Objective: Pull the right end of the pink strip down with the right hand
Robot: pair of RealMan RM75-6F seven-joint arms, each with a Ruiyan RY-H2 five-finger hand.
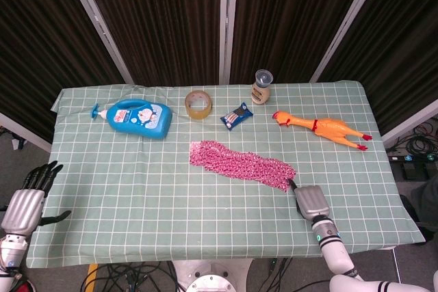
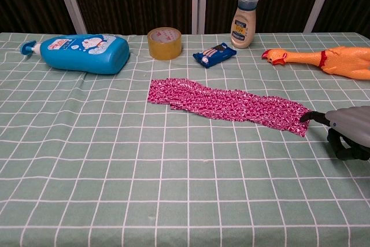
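Checked tablecloth [image 2: 115,189]: right hand [image 2: 347,128] beside pink strip [image 2: 228,106].

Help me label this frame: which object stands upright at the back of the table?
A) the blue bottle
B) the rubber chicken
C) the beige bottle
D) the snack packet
C: the beige bottle stands on its base at the far edge, while the blue bottle, rubber chicken and snack packet all lie flat.

No legible text on anything.
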